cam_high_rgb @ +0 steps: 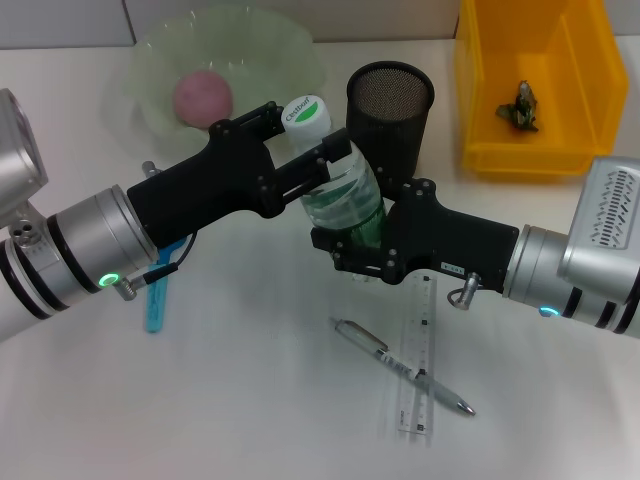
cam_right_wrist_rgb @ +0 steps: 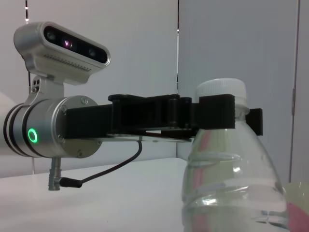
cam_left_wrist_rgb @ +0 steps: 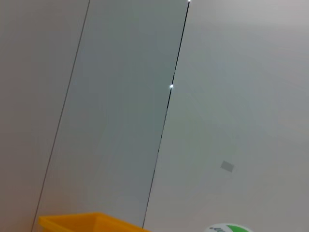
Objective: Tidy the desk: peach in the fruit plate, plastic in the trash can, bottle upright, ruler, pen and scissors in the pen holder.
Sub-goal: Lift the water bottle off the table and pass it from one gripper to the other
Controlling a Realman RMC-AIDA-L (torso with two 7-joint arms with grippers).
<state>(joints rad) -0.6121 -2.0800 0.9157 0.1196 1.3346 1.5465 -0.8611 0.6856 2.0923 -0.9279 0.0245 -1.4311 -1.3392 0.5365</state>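
Bottle (cam_high_rgb: 340,185), clear plastic with white-and-green cap: standing near upright, a little tilted, at the middle of the desk (cam_high_rgb: 250,420), just in front of the black mesh pen holder (cam_high_rgb: 390,110); both arms are attending it. Left gripper (cam_high_rgb: 325,165): reaching in from the robot's left, its fingers closing round the neck just under the cap (the right wrist view is showing the black fingers placed there). Right gripper (cam_high_rgb: 355,245): reaching in from the robot's right, bracing the lower body of the bottle, fingers seeming to be pressing on it, though whether they are truly gripping cannot be told.

Step in hand, by judgement: the bottle-upright step, nearing its end; the next move is calling for the left gripper to be closing gently on the neck, without tipping it toward the pen holder.

Other items: peach (cam_high_rgb: 203,97), lying already in the pale green fruit plate (cam_high_rgb: 290,50); yellow bin (cam_high_rgb: 480,100), serving as trash can, holding a small crumpled scrap (cam_high_rgb: 520,105); pen (cam_high_rgb: 400,365) lying crossed on the clear ruler (cam_high_rgb: 420,400) near the front; blue-handled item (cam_high_rgb: 158,300), probably the scissors, lying partly hidden under the left arm; these three are awaiting the pen holder.
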